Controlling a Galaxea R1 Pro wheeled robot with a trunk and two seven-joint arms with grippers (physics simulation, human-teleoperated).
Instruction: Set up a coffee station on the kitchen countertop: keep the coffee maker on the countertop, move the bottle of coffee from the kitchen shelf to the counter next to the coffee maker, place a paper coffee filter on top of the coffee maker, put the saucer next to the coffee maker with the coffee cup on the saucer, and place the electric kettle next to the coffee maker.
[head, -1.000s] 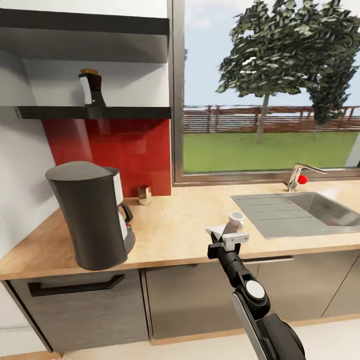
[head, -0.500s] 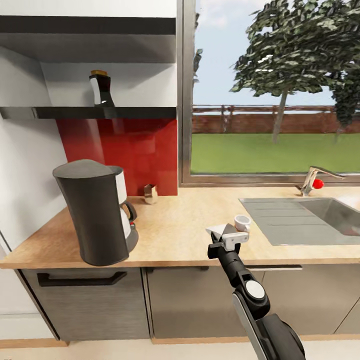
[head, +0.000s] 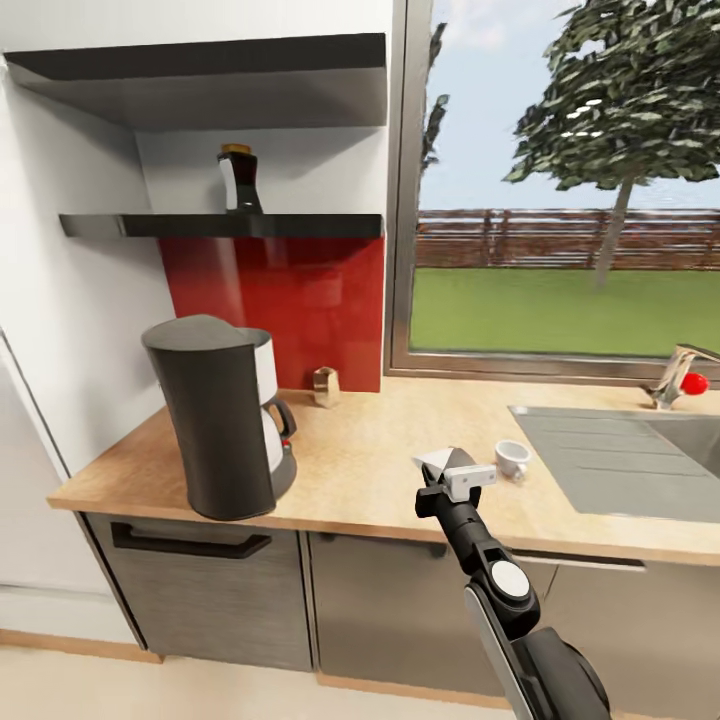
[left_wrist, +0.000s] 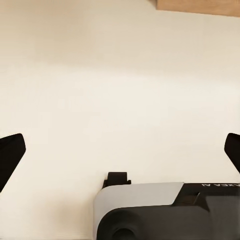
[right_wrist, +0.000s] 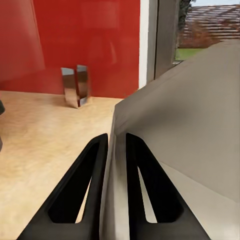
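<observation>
- The paper coffee filter (head: 447, 463) is pinched in the right gripper (head: 452, 470), whose fingers (right_wrist: 92, 185) are pressed onto the thin white sheet (the wrist view shows the paper between them), held over the front edge of the kitchen countertop (head: 370, 470).
- Risk: the grip catches only a narrow strip of flimsy paper, so it could probably slip or fold on the way to the coffee maker (head: 222, 415), well off to the gripper's left.
- Risk: the coffee cup (head: 513, 458) stands just beyond the gripper to its right and could be knocked.
- The left gripper (left_wrist: 120, 150) is spread wide, facing a pale surface.
- Farther off: a small metal holder (head: 325, 386) against the red backsplash (head: 290, 295), then the bottle of coffee (head: 238, 180) up on the kitchen shelf (head: 220, 226), left of the window (head: 560, 200).
</observation>
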